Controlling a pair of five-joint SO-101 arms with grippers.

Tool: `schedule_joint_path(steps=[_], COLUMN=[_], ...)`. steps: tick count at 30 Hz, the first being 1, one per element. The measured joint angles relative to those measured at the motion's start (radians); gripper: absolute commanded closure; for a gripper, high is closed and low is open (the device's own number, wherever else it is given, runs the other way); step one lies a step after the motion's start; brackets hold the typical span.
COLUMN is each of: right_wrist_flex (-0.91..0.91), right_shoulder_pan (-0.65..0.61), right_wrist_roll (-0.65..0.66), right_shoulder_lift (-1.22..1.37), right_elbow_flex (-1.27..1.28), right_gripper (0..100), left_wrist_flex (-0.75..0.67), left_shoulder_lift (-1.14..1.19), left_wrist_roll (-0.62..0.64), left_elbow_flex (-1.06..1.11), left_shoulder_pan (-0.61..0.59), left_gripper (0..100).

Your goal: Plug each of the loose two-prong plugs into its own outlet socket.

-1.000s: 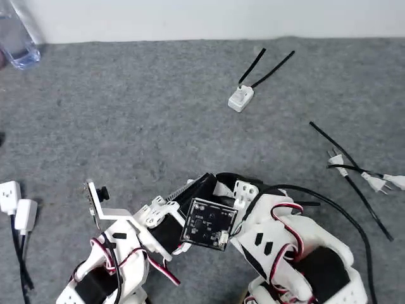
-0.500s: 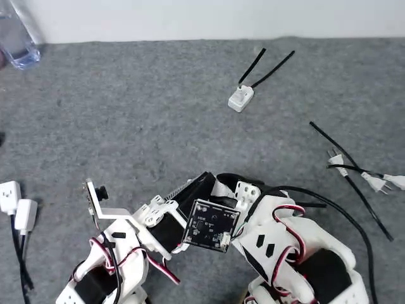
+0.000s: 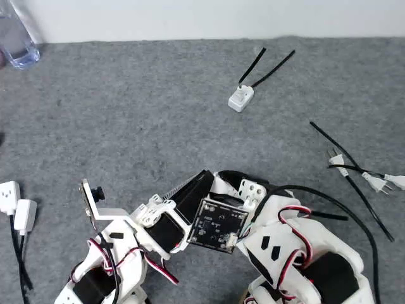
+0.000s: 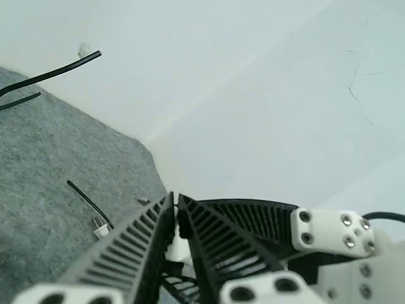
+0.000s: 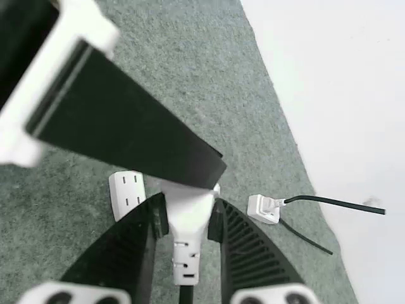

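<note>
Both arms have hardly moved, but the camera board (image 3: 218, 227) on the right arm now sits a bit farther right.

From high up, the left gripper (image 3: 202, 178) is a black wedge that lies across the front of the right arm. Three loose plugs (image 3: 338, 159) lie well apart from both arms, near the right edge of the grey carpet (image 3: 126, 114). A corded white block (image 3: 240, 99) sits far off by the wall. Two more white blocks (image 3: 9, 196) lie at the left edge.

On the left wrist view, the left gripper (image 4: 175, 201) has its ribbed fingers pressed together at the tips. A small loose plug (image 4: 99, 228) lies on the carpet far past them, not touching them.

On the right wrist view, the right gripper (image 5: 186, 206) pinches a white held plug (image 5: 186, 247) between its two fingers. The plug's black cord (image 5: 183, 296) runs back toward the wrist. A socket block (image 5: 126, 190) lies on the carpet just beside the held plug. A black and white arm part (image 5: 126, 120) crosses in front and covers the plug's tip. The corded white block (image 5: 262, 208) lies farther off, near the wall.
</note>
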Motion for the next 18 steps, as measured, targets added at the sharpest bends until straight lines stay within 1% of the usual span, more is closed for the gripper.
schedule_joint_path(steps=[6,11,18], right_wrist_flex=[0.0,0.015,0.018], right_shoulder_pan=[0.0,-0.044,-0.068], right_wrist_roll=[-0.003,-0.026,-0.031], right_shoulder_lift=[0.0,0.0,-0.009], right_elbow_flex=[0.0,0.0,-0.002], right_gripper=[99.1,99.1,99.1], left_wrist_flex=[0.0,0.0,0.002], left_shoulder_lift=[0.0,0.0,0.0], left_wrist_roll=[0.0,-0.002,-0.002], left_elbow_flex=[0.0,0.003,0.009], left_shoulder_pan=[0.0,-0.005,-0.006], left_gripper=[99,99,99])
